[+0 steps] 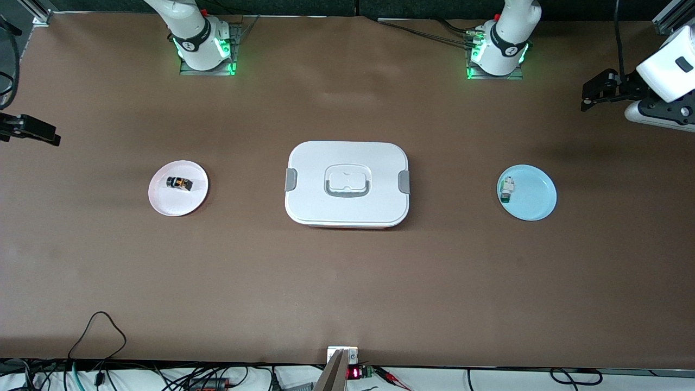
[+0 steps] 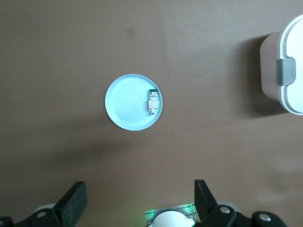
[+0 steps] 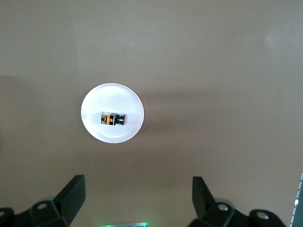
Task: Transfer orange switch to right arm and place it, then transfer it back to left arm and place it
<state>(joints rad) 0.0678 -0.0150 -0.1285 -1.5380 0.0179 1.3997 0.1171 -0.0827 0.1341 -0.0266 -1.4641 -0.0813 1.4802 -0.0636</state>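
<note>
1. Front view: high above the tabletop (image 1: 347, 282), looking down toward the arm bases, taking in the whole surface.
2. Left wrist view: well above the blue plate (image 2: 124, 109), looking straight down; box (image 2: 293, 66) at its edge.
3. Right wrist view: well above the pink plate (image 3: 94, 120), looking straight down.
4. The front view shares both plates and the box.

A robotics lab or test bench is shown. 2 white robot arms are bolted to metal base plates (image 1: 206, 69) lit with green indicator lights, at the edge of a long table (image 1: 347, 282) covered in plain brown sheeting. Aluminium frame profiles (image 1: 673, 16) are seen at the corners. Loose cables (image 1: 98, 331) and a small circuit board with a red digit display (image 1: 354, 372) are laid along the edge nearest the front camera. Test objects are spaced out in a row: a plate, a closed white box (image 1: 347, 183), another plate.
</note>
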